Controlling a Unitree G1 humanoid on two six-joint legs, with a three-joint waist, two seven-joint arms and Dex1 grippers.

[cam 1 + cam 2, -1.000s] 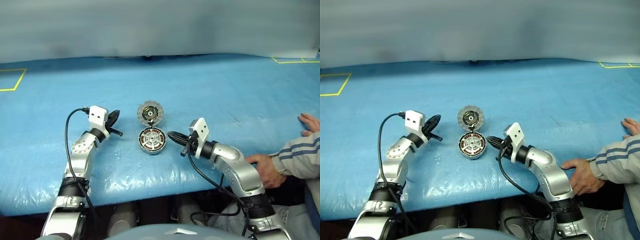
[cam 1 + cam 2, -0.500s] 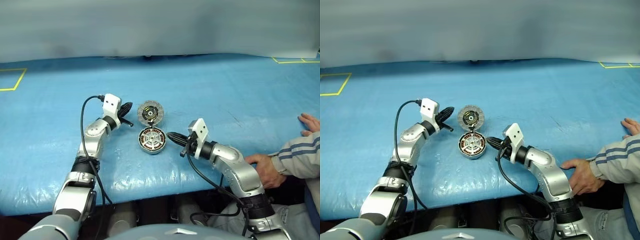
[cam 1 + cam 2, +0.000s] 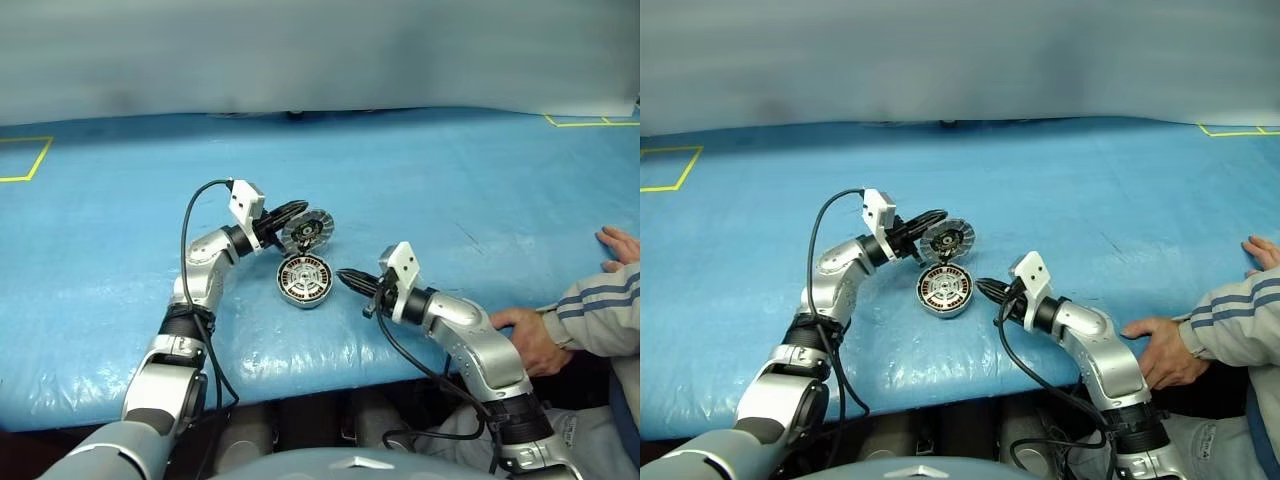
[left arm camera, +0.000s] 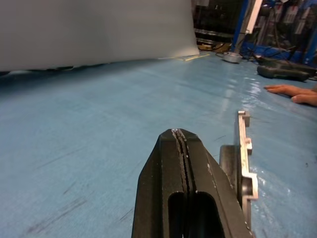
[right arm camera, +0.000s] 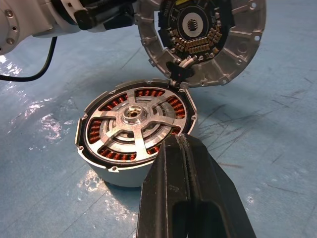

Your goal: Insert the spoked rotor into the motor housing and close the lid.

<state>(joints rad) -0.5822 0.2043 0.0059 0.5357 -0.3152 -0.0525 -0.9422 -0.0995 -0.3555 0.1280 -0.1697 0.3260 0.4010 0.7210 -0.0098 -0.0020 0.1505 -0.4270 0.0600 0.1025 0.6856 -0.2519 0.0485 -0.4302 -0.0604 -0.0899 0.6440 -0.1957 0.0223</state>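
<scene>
Lid (image 3: 306,229): rigid metal disc hinged to housing (image 3: 303,279), likely heavy, slick; I'd push its upper rim using the left end effector (image 3: 298,210), pressed together like the right end effector (image 3: 345,276).

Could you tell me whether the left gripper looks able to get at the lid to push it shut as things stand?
Probably yes. The left gripper, shut, is right at the back of the lid, which stands raised over the motor housing. Nothing lies between them; the right gripper sits at the housing's other side.
</scene>
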